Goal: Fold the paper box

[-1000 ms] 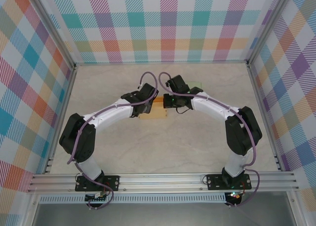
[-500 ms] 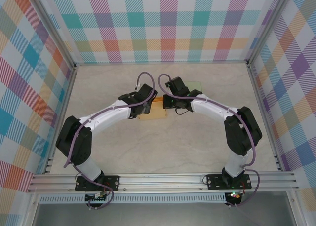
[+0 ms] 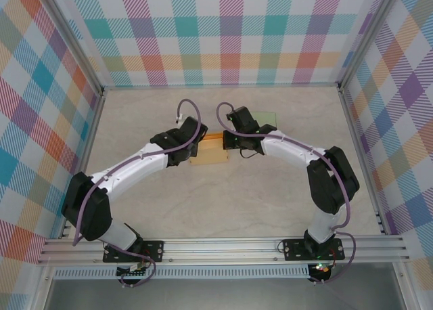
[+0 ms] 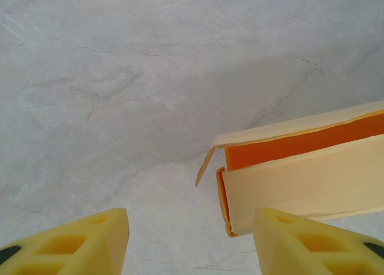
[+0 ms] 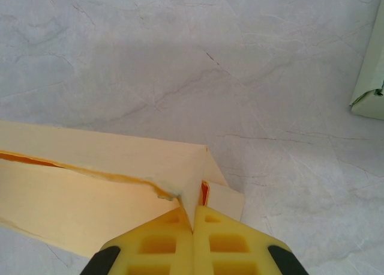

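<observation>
The left pincer [image 4: 191, 248] stands spread above the bench [image 4: 120, 77], with the paper box [image 4: 300, 179] just beside one finger. The right pincer [image 5: 193, 236] is pressed together, apparently pinching the paper box at a corner.

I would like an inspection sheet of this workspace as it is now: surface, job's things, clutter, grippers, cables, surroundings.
Surface: pale marbled tabletop, no spills seen.
Job's things: paper box, cream outside, orange inside, partly folded, one end flap open.
Clutter: pale green folded paper item, apart from the box.
Grippers: left gripper open, jaws apart beside the box end; right gripper shut on a box corner.
Cables: purple cables looped above both wrists.
Surroundings: plaid walls, metal frame rail.
</observation>
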